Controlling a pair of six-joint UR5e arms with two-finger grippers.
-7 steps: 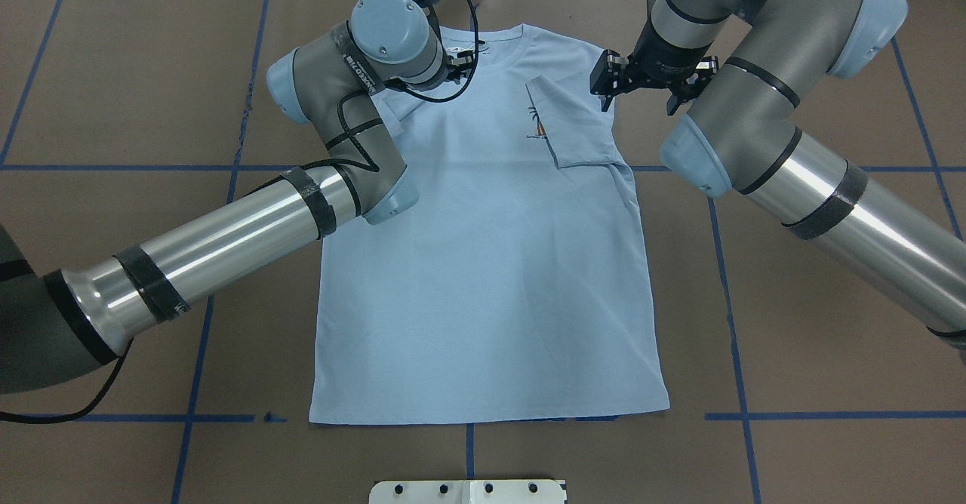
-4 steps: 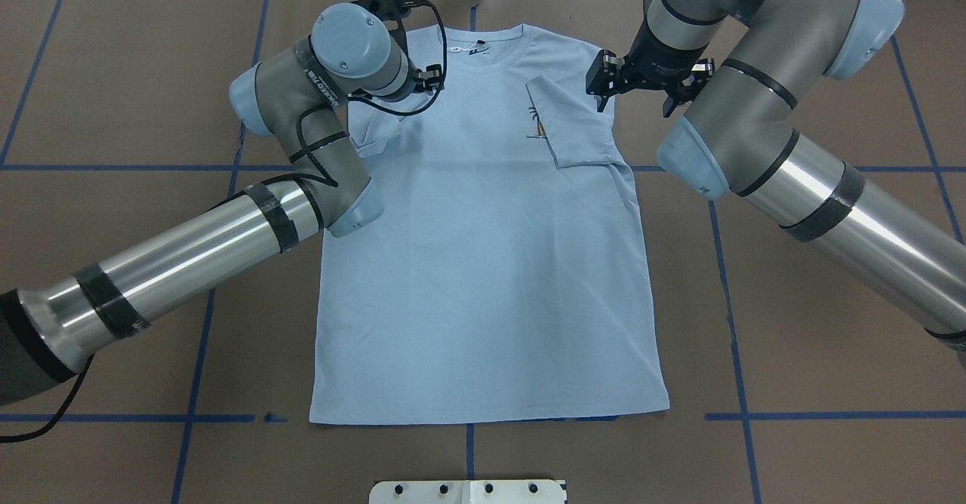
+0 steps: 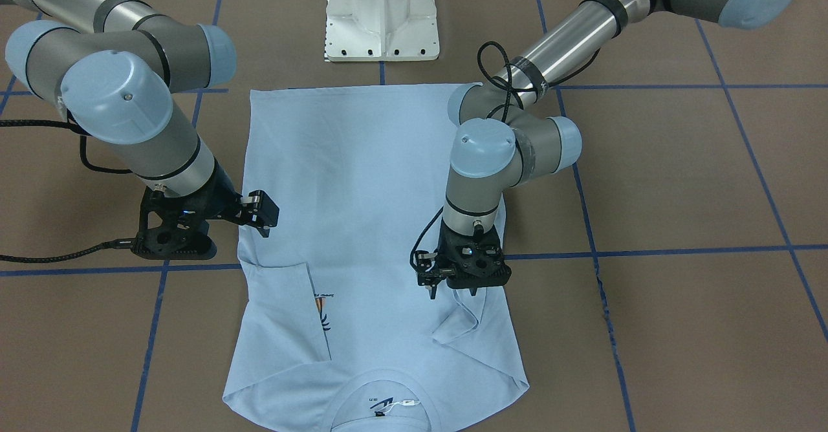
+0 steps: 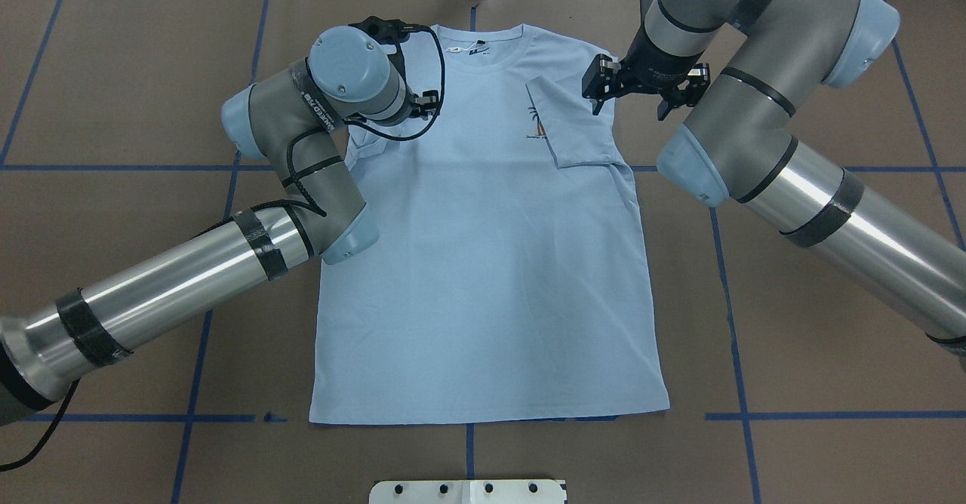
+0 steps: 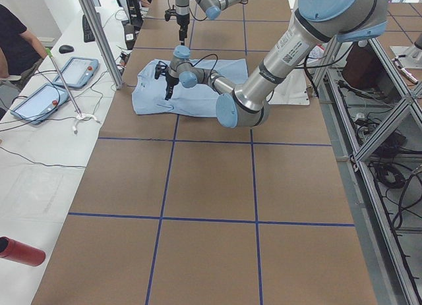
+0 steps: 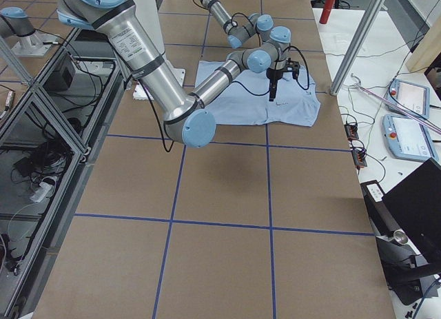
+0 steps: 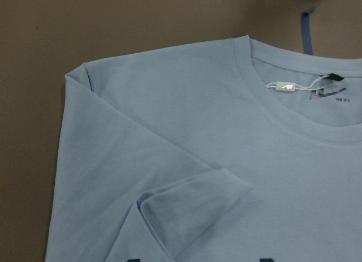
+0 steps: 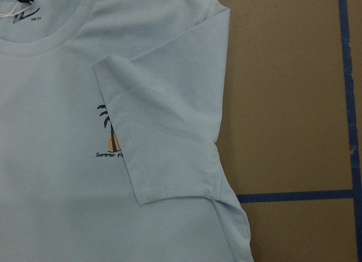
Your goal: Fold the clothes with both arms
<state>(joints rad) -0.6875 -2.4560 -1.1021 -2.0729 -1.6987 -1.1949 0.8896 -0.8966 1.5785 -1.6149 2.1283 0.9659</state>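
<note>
The left claw [image 3: 454,291] hangs fingers-down with its jaws apart and nothing between them; right under it lies the light blue T-shirt [image 4: 483,278], spread flat on the brown table [image 4: 792,300]; just collar-ward of its fingertips the left sleeve [image 3: 462,325] lies folded in over the chest; the white neck tag [image 7: 285,86] sits further that way, inside the collar; the right claw [image 4: 632,93] hovers over the shirt's opposite shoulder edge, jaws likewise apart and empty; beneath it and a little inward, the right sleeve [image 4: 573,127] is folded onto the front, its hem covering part of the palm-tree print [image 8: 108,132].
</note>
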